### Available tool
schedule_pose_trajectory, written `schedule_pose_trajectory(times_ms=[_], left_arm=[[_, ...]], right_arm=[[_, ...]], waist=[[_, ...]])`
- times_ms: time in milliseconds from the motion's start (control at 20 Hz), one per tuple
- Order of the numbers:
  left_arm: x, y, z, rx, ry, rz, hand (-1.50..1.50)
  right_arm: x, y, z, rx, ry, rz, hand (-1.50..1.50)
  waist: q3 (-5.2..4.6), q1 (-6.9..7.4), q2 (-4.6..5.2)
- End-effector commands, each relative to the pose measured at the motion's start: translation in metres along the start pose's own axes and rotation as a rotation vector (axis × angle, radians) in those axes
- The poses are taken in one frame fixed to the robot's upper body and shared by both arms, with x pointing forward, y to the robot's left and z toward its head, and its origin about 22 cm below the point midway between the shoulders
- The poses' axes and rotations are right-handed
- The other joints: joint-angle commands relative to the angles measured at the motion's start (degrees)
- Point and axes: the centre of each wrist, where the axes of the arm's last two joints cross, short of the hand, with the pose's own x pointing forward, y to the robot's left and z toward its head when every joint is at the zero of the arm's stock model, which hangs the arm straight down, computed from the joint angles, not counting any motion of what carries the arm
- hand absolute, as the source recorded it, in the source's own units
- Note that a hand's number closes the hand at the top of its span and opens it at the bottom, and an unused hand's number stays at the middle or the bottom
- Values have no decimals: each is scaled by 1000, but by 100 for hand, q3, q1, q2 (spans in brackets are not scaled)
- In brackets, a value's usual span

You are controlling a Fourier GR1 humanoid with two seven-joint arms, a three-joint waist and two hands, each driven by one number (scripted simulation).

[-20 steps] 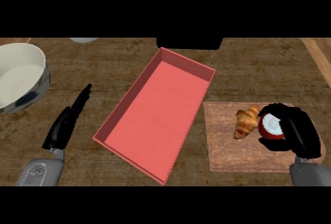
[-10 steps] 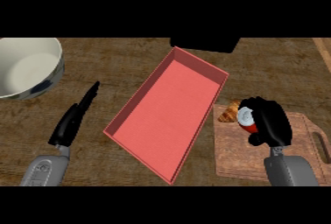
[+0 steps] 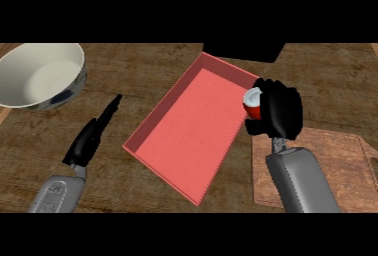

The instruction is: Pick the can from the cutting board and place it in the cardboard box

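The right hand [image 3: 279,110] (fingers curled) grips the can [image 3: 253,103] at the box [image 3: 193,127] rim.

One can [image 3: 252,103], one red box [image 3: 193,131], one cutting board [image 3: 332,165], one bowl [image 3: 40,75] — and two robot hands, left [image 3: 88,142] and right [image 3: 279,111].

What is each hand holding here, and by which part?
Right hand has its fingers curled round the side of the red can; left hand holds nothing.
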Motion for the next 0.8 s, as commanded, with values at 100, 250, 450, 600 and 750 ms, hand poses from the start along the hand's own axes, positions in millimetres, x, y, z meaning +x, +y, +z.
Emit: schedule_pose_trajectory(times_ms=[100, 250, 450, 600, 750], left_arm=[[1, -4, -3, -24, 4, 0, 0], [1, -13, -4, -36, 1, 9, 0], [2, -14, -6, -22, -6, 8, 0], [3, -2, -12, -9, -6, 5, 0], [1, -9, -8, -11, 5, 14, 0]], right_arm=[[55, -47, -17, -111, 218, 70, 150], [82, -71, -23, -156, 328, 101, 150], [119, -109, -25, -221, 475, 113, 150], [135, -117, -24, -209, 541, 130, 150], [145, -128, -26, -184, 580, 145, 150]], waist=[[42, 61, -42], [53, 82, -13], [69, 78, 10], [77, 23, 61], [88, -68, 25]])
